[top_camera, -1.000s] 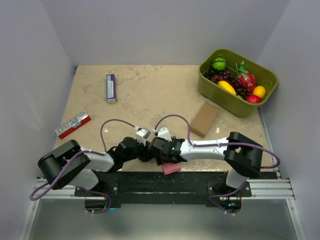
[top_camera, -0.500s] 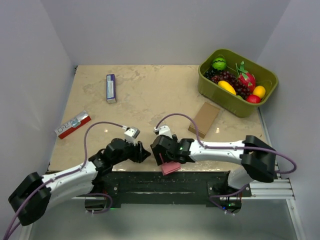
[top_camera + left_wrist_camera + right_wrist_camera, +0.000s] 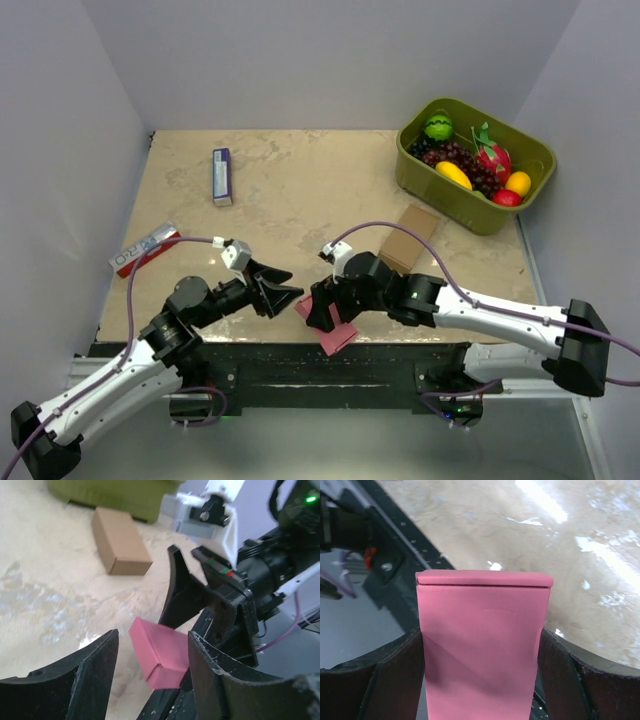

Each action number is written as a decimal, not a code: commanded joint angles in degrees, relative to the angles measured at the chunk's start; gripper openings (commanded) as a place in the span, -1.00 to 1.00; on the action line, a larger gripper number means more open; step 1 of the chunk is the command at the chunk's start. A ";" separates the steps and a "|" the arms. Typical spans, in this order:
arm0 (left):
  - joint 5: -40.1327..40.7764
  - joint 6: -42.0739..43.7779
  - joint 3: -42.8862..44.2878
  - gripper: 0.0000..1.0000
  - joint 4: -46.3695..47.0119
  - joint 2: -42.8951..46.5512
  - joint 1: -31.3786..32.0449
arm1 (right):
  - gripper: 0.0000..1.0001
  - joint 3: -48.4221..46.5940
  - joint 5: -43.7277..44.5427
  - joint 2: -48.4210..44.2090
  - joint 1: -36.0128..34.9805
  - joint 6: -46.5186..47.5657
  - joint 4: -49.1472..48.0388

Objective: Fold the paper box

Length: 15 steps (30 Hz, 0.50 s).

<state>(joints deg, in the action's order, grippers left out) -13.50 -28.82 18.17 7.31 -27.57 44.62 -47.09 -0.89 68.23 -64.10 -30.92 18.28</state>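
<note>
The paper box (image 3: 332,326) is a small pink-red closed packet held over the table's near edge. My right gripper (image 3: 326,308) is shut on it, one finger on each long side. In the right wrist view the paper box (image 3: 482,640) fills the gap between the dark fingers (image 3: 395,670), closed end pointing away. My left gripper (image 3: 284,293) stands open just left of the box, tips pointing at it. In the left wrist view the paper box (image 3: 162,657) shows beyond the spread fingers (image 3: 95,665), which do not touch it.
A green tub (image 3: 445,185) of toy fruit stands at the back right. A brown cardboard box (image 3: 408,238) lies in front of it. A purple-and-white packet (image 3: 222,176) lies at the back left, a red-and-white packet (image 3: 146,248) at the left edge. A black rail (image 3: 300,365) runs along the near edge.
My left gripper has opened and risen. The right arm has risen, still holding the pink box.
</note>
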 commanded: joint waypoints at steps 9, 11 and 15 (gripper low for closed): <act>-18.05 2.10 5.03 0.28 3.33 0.68 -0.50 | -0.13 1.21 -20.81 -6.79 4.59 0.59 -6.94; -18.93 1.75 5.38 0.29 4.20 0.85 -0.50 | -0.14 1.74 -22.22 -6.79 5.21 0.59 -7.47; -21.47 0.87 4.86 0.31 7.18 1.29 -0.50 | -0.14 2.71 -25.48 -7.67 6.70 -0.28 -9.40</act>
<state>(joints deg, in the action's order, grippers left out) -30.11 -27.94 21.04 10.22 -26.85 44.36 -45.25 -20.36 62.37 -58.61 -30.61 12.36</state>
